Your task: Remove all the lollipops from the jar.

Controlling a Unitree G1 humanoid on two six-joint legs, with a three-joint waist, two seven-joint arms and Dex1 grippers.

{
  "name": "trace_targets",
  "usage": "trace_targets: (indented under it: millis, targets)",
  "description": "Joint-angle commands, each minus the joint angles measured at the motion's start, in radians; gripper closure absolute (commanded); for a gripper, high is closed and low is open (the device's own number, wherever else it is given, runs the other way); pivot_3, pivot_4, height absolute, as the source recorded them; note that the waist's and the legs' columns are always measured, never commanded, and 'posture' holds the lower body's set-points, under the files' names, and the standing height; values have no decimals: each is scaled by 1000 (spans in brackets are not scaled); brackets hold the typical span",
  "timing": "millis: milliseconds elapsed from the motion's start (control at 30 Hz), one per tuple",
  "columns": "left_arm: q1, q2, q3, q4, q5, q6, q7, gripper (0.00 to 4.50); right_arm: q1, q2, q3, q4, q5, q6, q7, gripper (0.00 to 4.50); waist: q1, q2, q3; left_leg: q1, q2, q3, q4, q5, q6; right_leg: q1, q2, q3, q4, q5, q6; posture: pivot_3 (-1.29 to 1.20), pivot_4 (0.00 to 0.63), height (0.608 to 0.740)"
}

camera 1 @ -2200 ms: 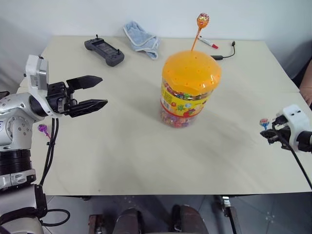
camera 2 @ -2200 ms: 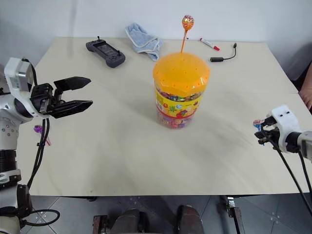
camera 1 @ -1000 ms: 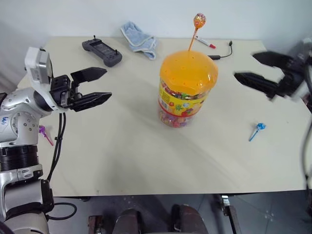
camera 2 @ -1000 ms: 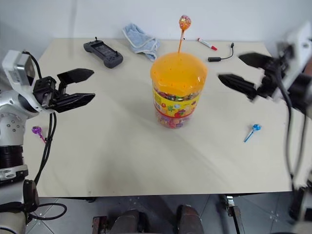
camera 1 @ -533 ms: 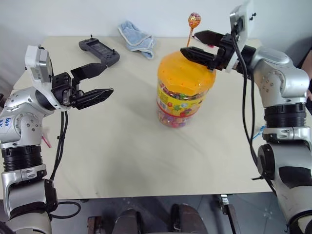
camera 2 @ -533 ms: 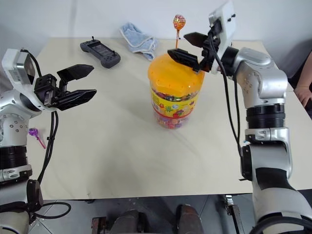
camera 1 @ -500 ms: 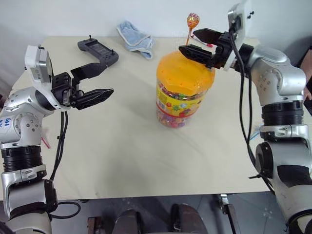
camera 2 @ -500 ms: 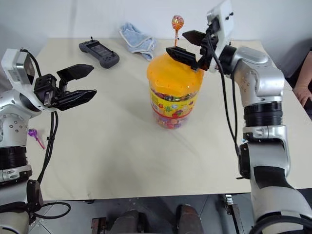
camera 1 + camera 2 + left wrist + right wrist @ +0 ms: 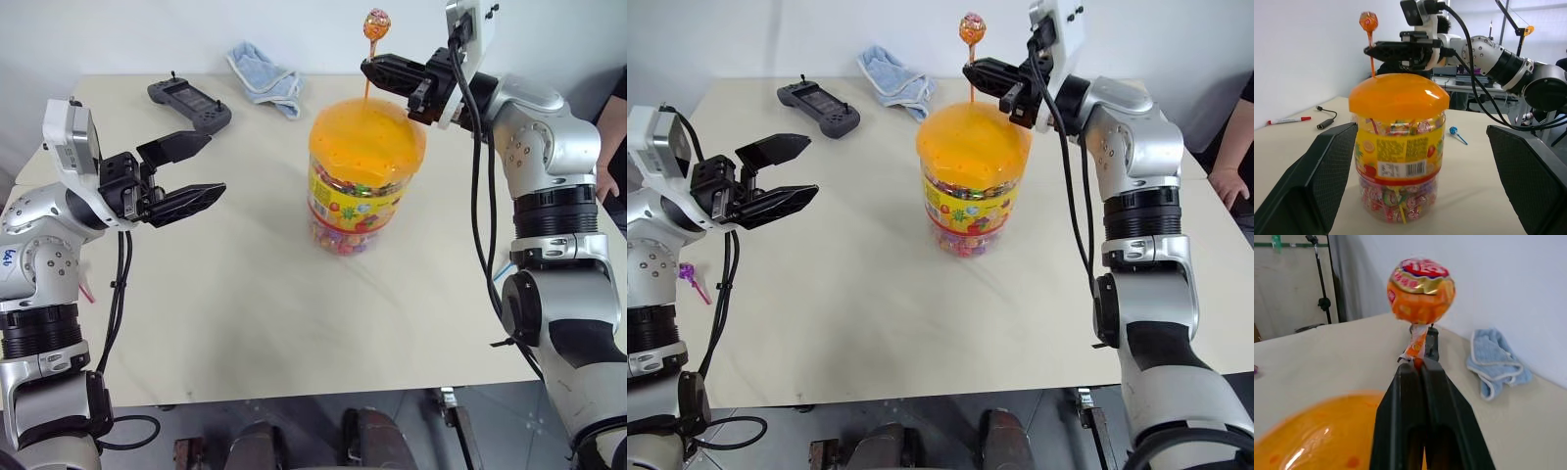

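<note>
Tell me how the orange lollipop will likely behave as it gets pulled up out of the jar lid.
The orange lollipop is top-heavy, so it may swing in the grip. The right pincer is shut on the thin stick just under the head, which should limit that. The stick looks slim and smooth, so it will probably slide from the hole in the jar lid easily.

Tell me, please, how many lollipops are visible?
3: the orange lollipop stands in the jar's lid, held by the right gripper; the blue one and purple one lie on the table.
</note>
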Motion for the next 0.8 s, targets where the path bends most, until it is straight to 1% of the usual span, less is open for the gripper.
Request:
trace_targets:
  millis: [33,233,367,433,533,600,733,800]
  targets:
    - [-27,10,4,-3,-15,-18,-16,0,-77,-15,-61,-13,8,-34,-33,4461,0,0,0,0,0,0,0,0,0,0,0,0,0,0,0,0,150,740]
    - [-41,13,-9,25,-6,-20,-43,0,-136,-61,-103,-20,-10,-35,-99,4461,1,0,0,0,0,0,-1,0,0,0,0,0,0,0,0,0,150,740]
    - [-51,24,-12,44,-3,-21,-63,0,-127,-137,-117,-56,-34,21,-150,4461,3,0,0,-1,-1,-1,-1,0,0,0,0,0,0,0,0,0,150,740]
    - [-49,35,-13,48,-1,-18,-74,0,-99,-205,-115,-69,-82,93,-224,4461,3,0,0,-1,-1,-1,-1,0,0,0,0,0,0,0,0,0,150,740]
    - [-46,46,-11,53,-1,-15,-84,0,-40,-283,-121,-119,-101,234,-285,4461,4,0,0,-1,-1,-2,-1,0,0,0,0,0,0,0,0,0,150,740]
    - [-42,55,-10,56,-2,-14,-88,0,21,-342,-109,-172,-96,373,-279,4461,5,0,0,-1,-1,-1,-1,0,0,0,-1,0,-1,0,0,0,150,740]
    - [-30,71,-9,60,-2,-9,-97,0,239,-447,-73,-307,-121,553,-280,4461,6,0,0,-1,-1,0,-1,0,0,0,-1,0,-1,0,0,0,150,740]
    - [-22,74,-9,58,-3,-6,-99,0,342,-469,-68,-353,-122,622,-289,4461,10,0,0,-1,-1,0,-1,0,0,0,-1,0,-2,0,0,0,150,740]
